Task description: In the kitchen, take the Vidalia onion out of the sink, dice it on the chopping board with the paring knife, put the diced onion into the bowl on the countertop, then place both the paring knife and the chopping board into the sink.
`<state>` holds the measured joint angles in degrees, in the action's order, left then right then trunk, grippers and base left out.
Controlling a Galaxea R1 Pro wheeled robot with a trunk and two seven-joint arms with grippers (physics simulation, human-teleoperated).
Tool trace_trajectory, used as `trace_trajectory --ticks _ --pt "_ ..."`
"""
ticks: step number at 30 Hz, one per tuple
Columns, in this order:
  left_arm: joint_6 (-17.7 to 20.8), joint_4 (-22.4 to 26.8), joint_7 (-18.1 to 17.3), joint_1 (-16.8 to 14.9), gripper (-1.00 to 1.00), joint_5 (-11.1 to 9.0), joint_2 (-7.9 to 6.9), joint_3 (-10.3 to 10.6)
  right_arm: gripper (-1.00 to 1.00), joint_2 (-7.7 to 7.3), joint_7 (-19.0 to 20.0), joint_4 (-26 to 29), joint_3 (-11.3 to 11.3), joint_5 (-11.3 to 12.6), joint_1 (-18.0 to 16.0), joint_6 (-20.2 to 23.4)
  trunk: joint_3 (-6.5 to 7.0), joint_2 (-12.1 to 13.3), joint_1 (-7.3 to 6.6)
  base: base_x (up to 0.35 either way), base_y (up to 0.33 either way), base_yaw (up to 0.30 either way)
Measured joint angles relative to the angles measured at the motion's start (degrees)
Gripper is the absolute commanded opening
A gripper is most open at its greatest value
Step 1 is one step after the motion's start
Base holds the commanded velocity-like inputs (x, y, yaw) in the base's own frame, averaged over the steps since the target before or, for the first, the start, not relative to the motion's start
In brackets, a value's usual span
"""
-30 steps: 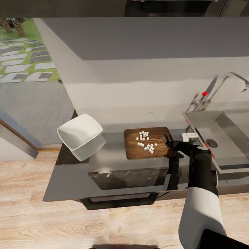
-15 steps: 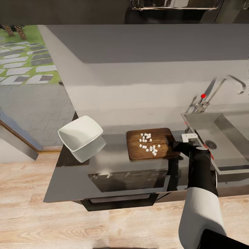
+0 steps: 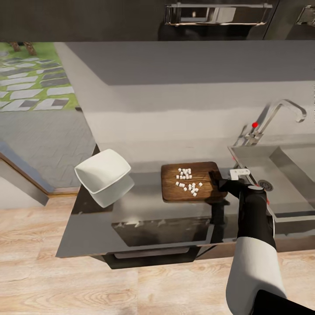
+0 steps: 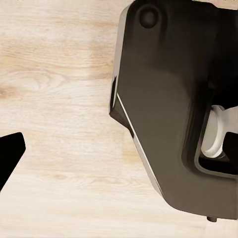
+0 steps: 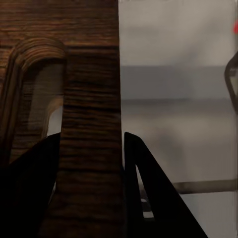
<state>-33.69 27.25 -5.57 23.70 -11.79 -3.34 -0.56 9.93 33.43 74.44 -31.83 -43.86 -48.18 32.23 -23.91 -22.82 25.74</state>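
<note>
The chopping board (image 3: 173, 188) is held just above the countertop (image 3: 144, 210) with several small white cubes of diced Vidalia onion (image 3: 187, 179) on it. My right gripper (image 3: 217, 179) is at the board's right end, beside the sink (image 3: 284, 175). In the right wrist view the dark fingers (image 5: 29, 188) sit on either side of the chopping board's (image 5: 89, 99) handle end, so the right gripper (image 5: 91, 136) is shut on it. The white bowl (image 3: 103, 175) stands at the counter's left end. One dark fingertip (image 4: 7, 153) of the left gripper hangs over the wooden floor. The paring knife is out of view.
The chrome tap (image 3: 280, 111) with its red knob (image 3: 255, 125) rises behind the sink, whose drain (image 3: 265, 185) shows just past my right wrist. A wall cabinet with a metal handle (image 3: 218, 13) hangs above. The robot's dark base (image 4: 168, 99) is beside the left arm.
The head view has tilted up, revealing the wall cabinet. My right gripper stays on the board's end, and the board looks slightly nearer the sink.
</note>
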Motion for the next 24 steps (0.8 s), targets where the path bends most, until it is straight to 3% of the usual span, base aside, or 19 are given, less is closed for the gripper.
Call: trace_trajectory --ticks 12,24 --pt "0.0 0.0 0.0 0.0 1.00 0.0 0.00 0.0 -1.00 0.00 0.0 0.0 0.0 0.0 0.0 0.1 1.09 0.0 0.00 -0.009 0.000 0.000" --pt "0.0 0.0 0.0 0.0 1.00 0.0 0.00 0.0 -1.00 0.00 0.0 0.0 0.0 0.0 0.0 0.0 2.17 0.0 0.04 -0.298 0.000 0.000"
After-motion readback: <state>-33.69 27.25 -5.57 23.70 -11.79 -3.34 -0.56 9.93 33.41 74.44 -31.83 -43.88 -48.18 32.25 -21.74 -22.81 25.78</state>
